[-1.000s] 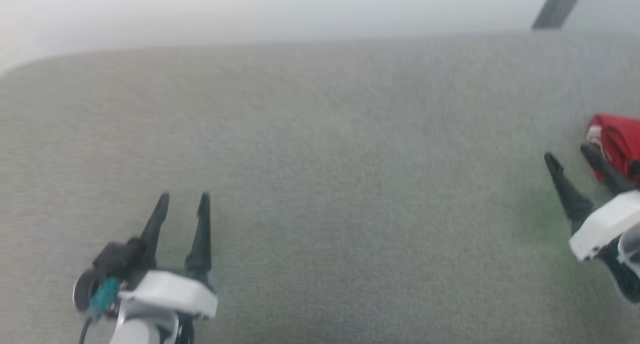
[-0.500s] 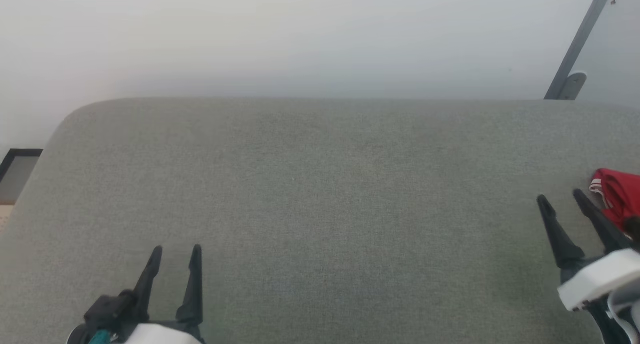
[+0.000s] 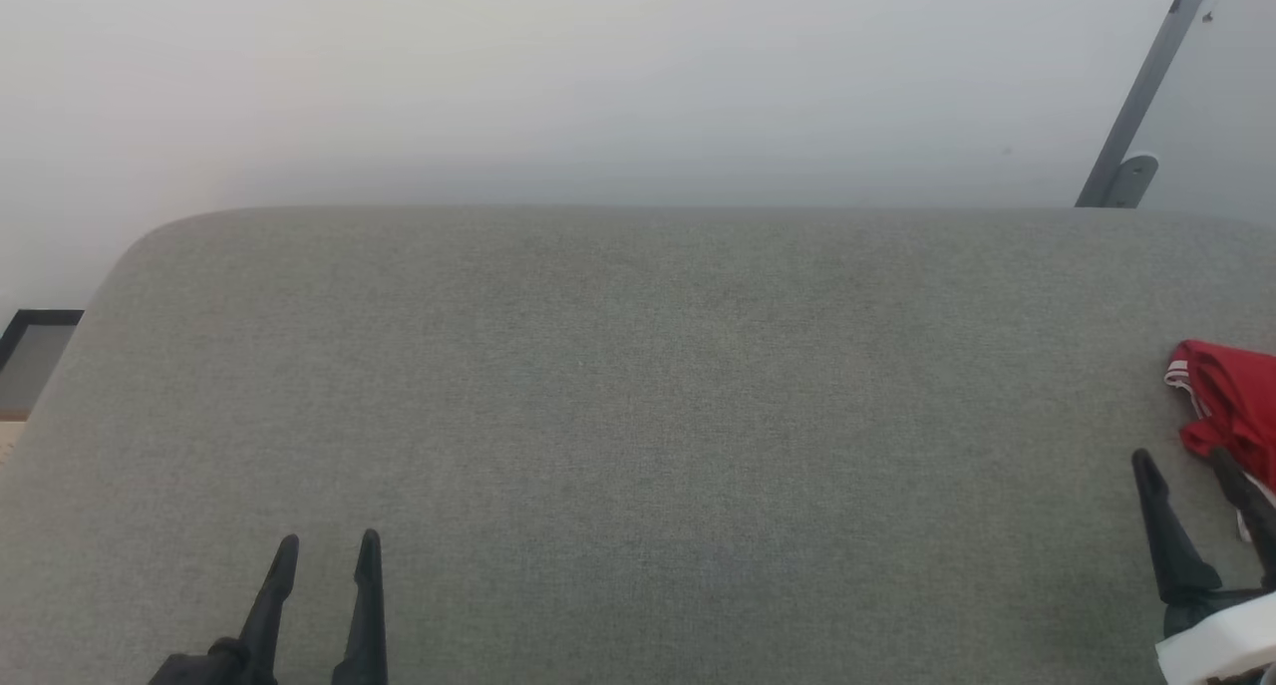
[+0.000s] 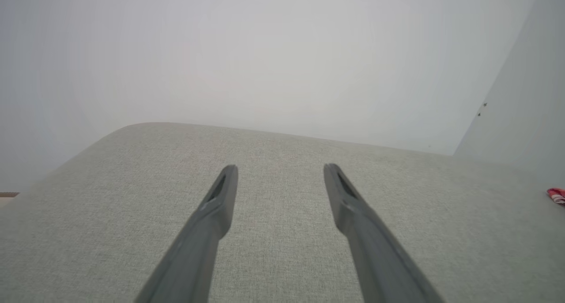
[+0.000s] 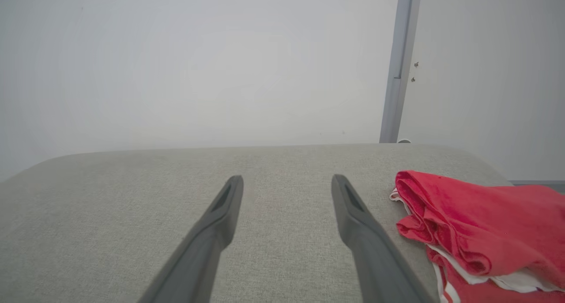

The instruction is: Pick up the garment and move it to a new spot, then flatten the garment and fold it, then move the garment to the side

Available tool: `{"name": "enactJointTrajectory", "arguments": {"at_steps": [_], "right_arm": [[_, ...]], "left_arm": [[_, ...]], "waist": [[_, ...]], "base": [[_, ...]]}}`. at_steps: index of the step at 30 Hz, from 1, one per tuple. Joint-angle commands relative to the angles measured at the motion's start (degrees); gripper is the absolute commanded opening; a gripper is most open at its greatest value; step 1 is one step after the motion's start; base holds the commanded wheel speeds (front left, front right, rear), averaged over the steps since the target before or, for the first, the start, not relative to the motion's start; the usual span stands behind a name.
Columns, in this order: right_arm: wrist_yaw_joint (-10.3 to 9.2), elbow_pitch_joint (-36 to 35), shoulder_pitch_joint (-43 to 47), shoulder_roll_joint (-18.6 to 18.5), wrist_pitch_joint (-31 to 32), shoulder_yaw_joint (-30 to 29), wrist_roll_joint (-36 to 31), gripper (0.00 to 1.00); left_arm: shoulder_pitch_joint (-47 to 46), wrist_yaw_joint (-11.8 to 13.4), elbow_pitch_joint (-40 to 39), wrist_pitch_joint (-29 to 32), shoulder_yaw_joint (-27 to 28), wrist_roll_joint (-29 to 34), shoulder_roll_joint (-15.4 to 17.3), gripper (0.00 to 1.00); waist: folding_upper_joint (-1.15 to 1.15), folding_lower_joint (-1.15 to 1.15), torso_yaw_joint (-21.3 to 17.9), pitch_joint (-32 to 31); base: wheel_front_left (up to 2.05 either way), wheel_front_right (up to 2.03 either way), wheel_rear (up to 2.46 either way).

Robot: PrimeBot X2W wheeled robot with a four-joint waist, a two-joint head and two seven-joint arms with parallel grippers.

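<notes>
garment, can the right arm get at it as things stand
Probably yes. The right gripper is open and empty, and the garment lies bunched on the grey surface just beside its fingers, nothing between them. It would need to swing slightly rightward.

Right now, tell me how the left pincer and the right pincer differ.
The right pincer sits close beside the red garment; the left pincer is far from it, over bare grey cushion. In the head view the right pincer's fingers lean leftward, while the left pincer's point nearly straight up. Both are open and hold nothing.
</notes>
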Motion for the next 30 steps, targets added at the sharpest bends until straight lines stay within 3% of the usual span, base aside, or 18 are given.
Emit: {"name": "enactJointTrajectory", "arguments": {"at_steps": [1,30], "right_arm": [[-0.01,-0.6,0.3,0.5,0.1,-0.3,-0.5,1.0],[-0.01,-4.6,-0.2,2.1,2.5,-0.4,-0.5,1.0]], "left_arm": [[0.2,-0.1,-0.3,-0.2,-0.1,0.6,0.1,1.0],[-1.9,-0.1,-0.5,-0.3,0.7,1.2,-0.6,1.0]], "waist": [[0.0,0.0,-0.1,0.0],[0.0,0.0,-1.2,1.8]], "base": [[0.0,0.0,0.0],[0.0,0.0,0.0]]}}
